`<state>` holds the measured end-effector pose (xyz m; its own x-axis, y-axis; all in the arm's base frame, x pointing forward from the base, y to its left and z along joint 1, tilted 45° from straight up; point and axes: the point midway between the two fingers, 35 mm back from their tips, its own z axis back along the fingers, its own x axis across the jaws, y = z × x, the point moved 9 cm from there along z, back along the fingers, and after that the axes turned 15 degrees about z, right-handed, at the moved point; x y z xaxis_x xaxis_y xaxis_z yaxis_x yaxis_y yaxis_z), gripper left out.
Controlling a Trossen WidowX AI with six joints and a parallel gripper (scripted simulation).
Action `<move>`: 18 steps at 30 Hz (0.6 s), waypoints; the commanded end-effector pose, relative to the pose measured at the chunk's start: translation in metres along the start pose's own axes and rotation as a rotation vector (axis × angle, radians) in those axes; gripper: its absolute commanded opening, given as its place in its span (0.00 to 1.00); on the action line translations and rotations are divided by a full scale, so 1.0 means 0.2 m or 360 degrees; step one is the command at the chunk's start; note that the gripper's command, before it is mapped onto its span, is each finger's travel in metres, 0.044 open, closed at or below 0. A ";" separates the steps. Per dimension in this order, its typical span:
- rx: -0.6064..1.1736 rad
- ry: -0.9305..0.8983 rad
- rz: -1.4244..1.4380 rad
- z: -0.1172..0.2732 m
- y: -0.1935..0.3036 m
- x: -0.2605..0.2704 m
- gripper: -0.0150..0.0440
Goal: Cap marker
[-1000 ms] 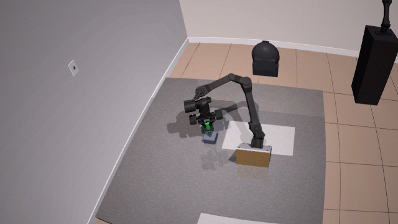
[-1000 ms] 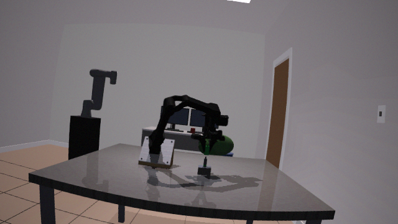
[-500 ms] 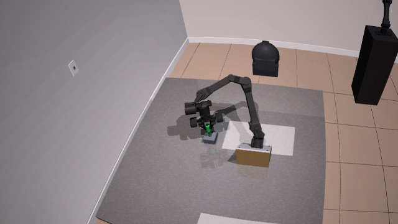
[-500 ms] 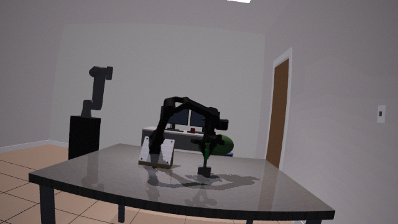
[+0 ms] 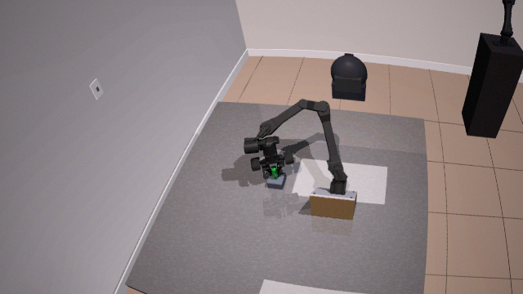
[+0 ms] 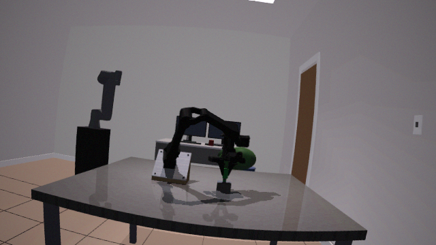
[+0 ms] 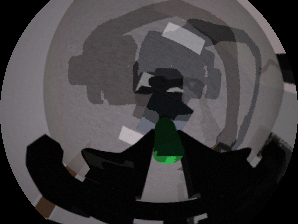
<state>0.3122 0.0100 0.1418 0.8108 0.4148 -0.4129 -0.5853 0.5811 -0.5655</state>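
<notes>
The green cap (image 5: 274,172) (image 6: 225,173) (image 7: 168,144) is upright between the fingers of my gripper (image 5: 274,175) (image 6: 225,175) (image 7: 165,132), which is shut on it. The cap stands directly above the small blue-grey holder block (image 5: 276,185) (image 6: 223,187) (image 7: 145,124), its lower end close to the block's top in the exterior view. The cap and fingers cover the place of the marker, and I cannot make out its barrel. The cap looks lined up with it and low around it; whether it is fully seated I cannot tell.
The arm's base stands on a wooden wedge block (image 5: 333,207) with a white top plate, right of the holder in the top view. A ceiling light's white reflection (image 5: 373,184) lies on the table (image 5: 212,245) beside the base. The grey wall (image 5: 135,135) runs along the table's left edge.
</notes>
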 end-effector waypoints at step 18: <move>0.0000 0.0002 0.0004 -0.01 0.00 0.00 0.70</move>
<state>0.3113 0.0084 0.1395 0.8093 0.4154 -0.4152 -0.5873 0.5799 -0.5646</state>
